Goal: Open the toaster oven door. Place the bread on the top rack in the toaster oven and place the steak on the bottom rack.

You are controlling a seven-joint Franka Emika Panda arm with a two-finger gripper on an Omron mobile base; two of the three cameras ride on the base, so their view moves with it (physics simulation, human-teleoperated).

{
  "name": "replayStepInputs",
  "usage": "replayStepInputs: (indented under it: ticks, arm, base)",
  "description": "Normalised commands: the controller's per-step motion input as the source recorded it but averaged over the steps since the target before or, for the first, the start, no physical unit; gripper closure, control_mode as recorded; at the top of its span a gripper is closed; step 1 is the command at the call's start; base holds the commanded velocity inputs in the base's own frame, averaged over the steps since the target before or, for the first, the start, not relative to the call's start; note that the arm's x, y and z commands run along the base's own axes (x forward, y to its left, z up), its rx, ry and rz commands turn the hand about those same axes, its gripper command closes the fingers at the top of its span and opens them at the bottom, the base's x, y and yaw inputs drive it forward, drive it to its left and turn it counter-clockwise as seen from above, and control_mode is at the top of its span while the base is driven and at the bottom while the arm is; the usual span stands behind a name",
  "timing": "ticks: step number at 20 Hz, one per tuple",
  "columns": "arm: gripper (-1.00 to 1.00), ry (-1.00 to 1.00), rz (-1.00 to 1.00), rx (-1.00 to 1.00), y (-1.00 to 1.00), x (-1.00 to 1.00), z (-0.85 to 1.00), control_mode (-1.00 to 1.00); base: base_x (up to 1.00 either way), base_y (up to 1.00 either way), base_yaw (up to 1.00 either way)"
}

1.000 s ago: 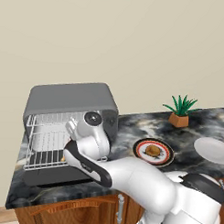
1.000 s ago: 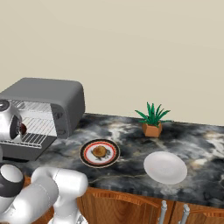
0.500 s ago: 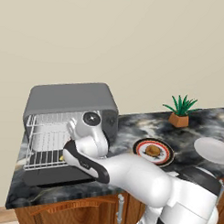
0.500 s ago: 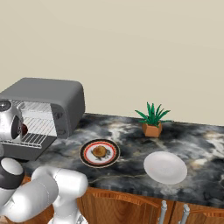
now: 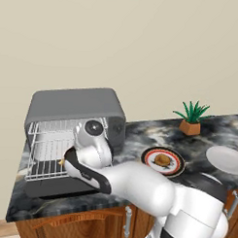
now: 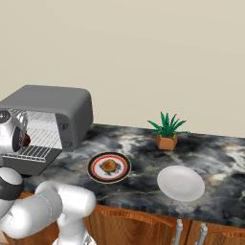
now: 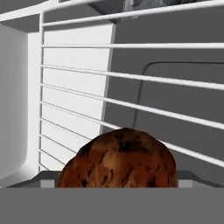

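The grey toaster oven [image 5: 75,102] [image 6: 52,98] stands at the counter's left with its door [image 5: 55,187] [image 6: 24,165] folded down flat. My gripper [image 5: 67,164] [image 6: 21,139] reaches into the oven mouth, low, at the level of the bottom rack [image 5: 41,172]; the top rack [image 5: 52,133] runs above it. The dark reddish-brown steak [image 6: 26,139] [image 7: 118,159] is held between my fingers, over the white wire bars. The golden-brown bread [image 5: 162,160] [image 6: 110,166] sits on a red-rimmed plate [image 5: 148,156] [image 6: 95,167] right of the oven.
An empty white plate [image 5: 226,158] [image 6: 181,183] lies near the counter's front right. A small potted plant [image 5: 191,118] [image 6: 166,131] stands at the back by the wall. The dropped door reaches toward the counter's front edge, and my forearm crosses in front of it.
My forearm and elbow have shifted slightly. The hand and the steak stay at about the same spot inside the oven.
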Motion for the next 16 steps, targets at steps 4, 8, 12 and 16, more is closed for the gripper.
replayStepInputs:
  ticks: [4,8,12,16]
  arm:
    - [1.0,0.0,-0.09,0.12,0.04,0.12,-0.02,-1.0]
    - [1.0,0.02,-0.05,0.08,0.02,0.09,-0.12,-1.0]
    - [1.0,0.0,0.0,0.04,0.0,0.04,-0.26,-1.0]
    - [1.0,0.0,0.0,0.03,0.0,0.04,-0.23,-1.0]
  base:
    - [0.0,0.0,0.0]
    - [0.0,0.0,0.0]
    - [0.0,0.0,0.0]
    - [0.0,0.0,0.0]
